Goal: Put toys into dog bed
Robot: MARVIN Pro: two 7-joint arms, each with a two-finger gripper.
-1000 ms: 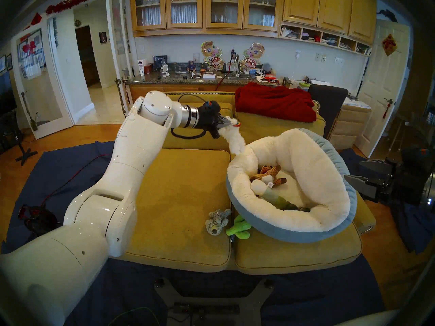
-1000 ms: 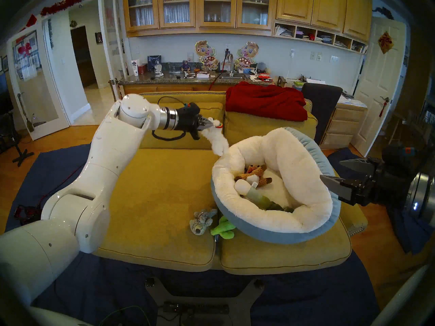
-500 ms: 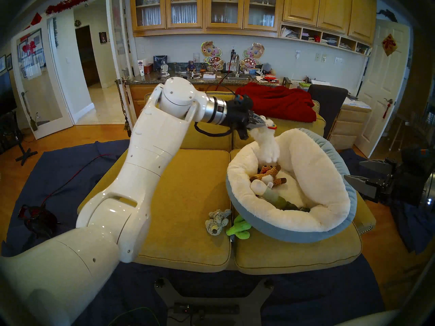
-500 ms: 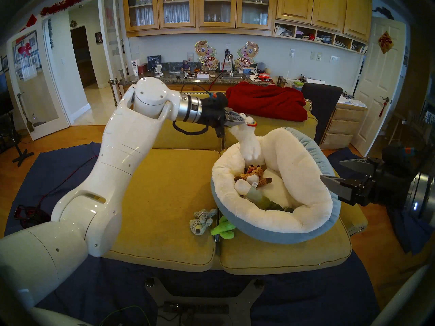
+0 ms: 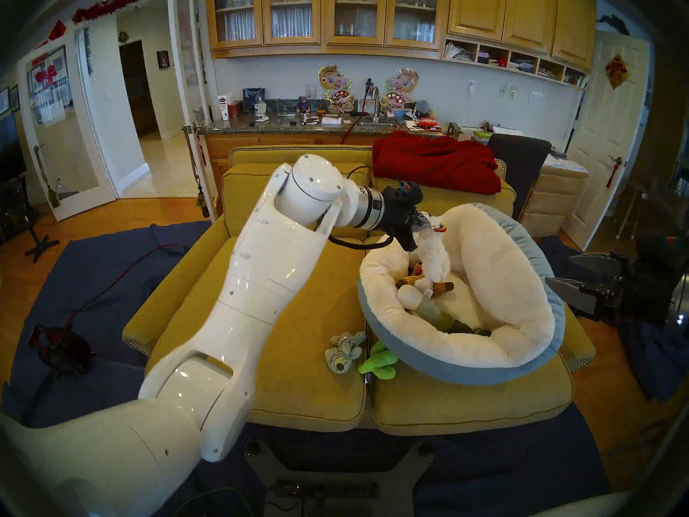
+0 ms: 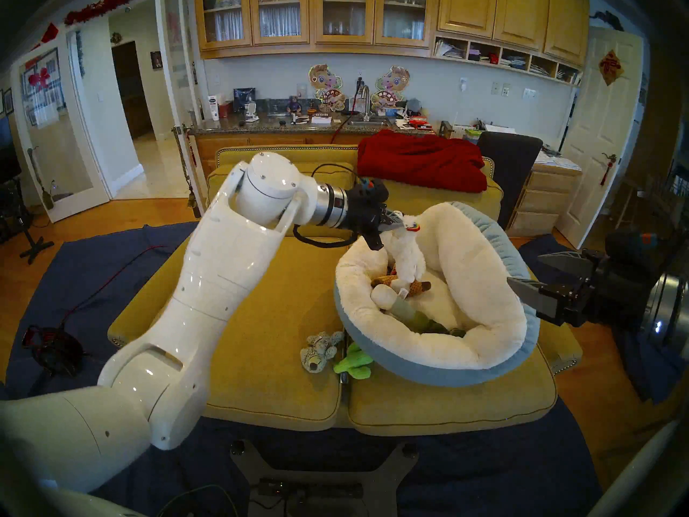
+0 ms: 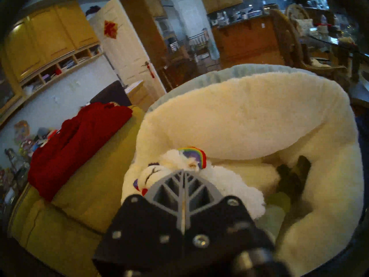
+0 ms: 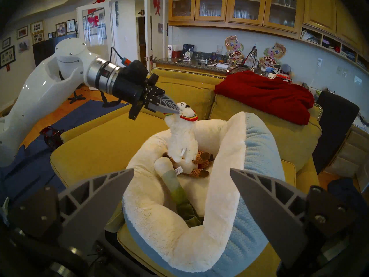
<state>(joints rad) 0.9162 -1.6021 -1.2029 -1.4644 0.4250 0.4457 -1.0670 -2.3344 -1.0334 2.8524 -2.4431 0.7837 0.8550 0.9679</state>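
My left gripper (image 5: 425, 221) is shut on the head of the white fluffy lamb (image 5: 434, 259), which hangs inside the dog bed (image 5: 466, 352). In the right wrist view the lamb (image 8: 182, 138) has its feet down on the brown knitted animal (image 8: 201, 162). The white-green leek (image 5: 428, 311) lies in the bed beside them. On the sofa seat, outside the bed's front left rim, lie the grey mottled animal (image 5: 343, 352) and the green cactus (image 5: 378, 363). My right gripper (image 6: 524, 269) stands open and empty just outside the bed's right rim.
The bed is tilted on the mustard sofa (image 5: 279, 318). A red blanket (image 5: 436, 162) drapes over the sofa back, with a dark chair (image 5: 518, 165) behind it. A blue rug (image 5: 93, 281) with a red cable bundle (image 5: 59, 348) lies to the left.
My left arm has swung right and down with the lamb, from outside the bed's far left rim to inside it. The lamb's feet now rest on the brown animal. The right arm stayed still.
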